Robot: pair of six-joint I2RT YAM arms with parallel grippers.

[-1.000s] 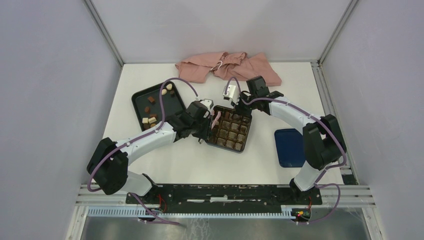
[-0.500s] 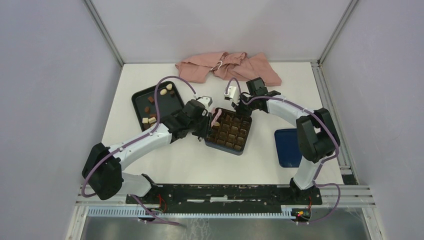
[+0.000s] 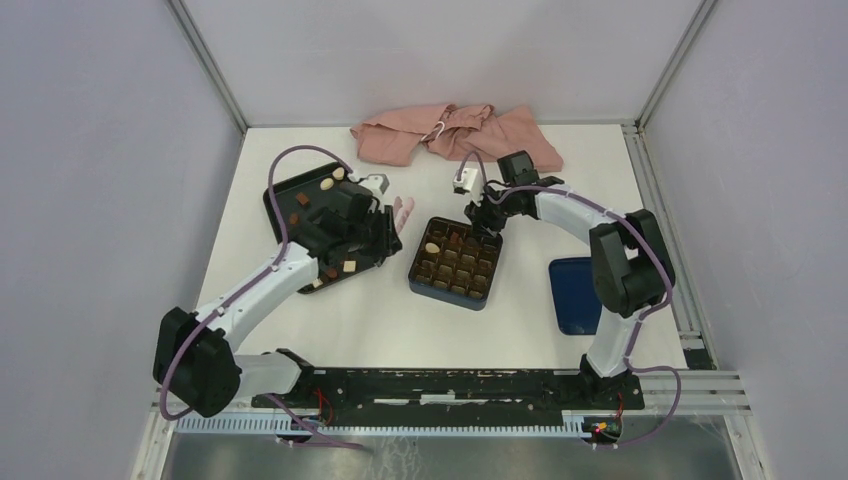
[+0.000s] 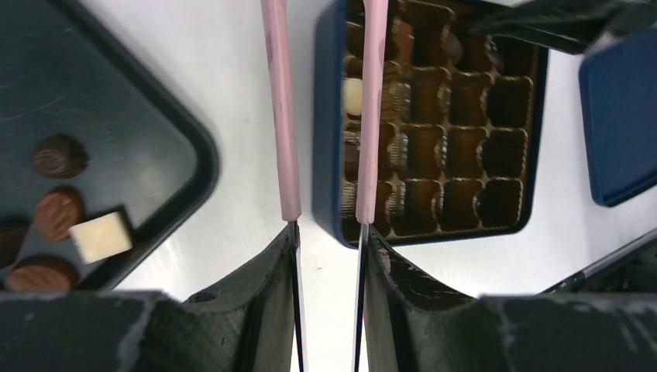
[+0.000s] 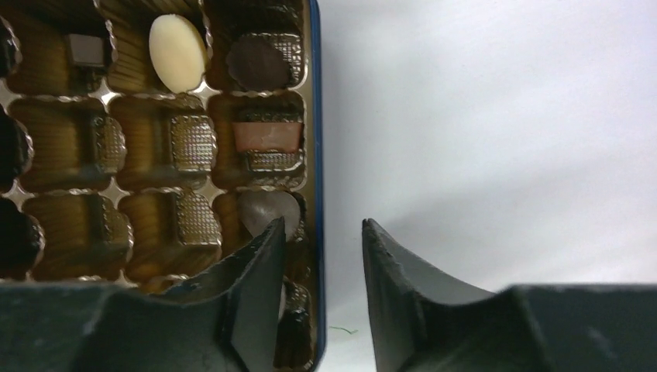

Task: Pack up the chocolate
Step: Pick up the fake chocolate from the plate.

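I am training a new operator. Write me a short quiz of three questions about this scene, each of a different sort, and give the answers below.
1. True or false: the left gripper holds a chocolate.
2. Where does the cream-white oval chocolate lie? A: in the tray; B: in a cell of the blue box; C: between the left gripper's fingers.
3. Fill in: the loose chocolates wait in a tray of ____ colour.

Key: 1 false; 2 B; 3 black.
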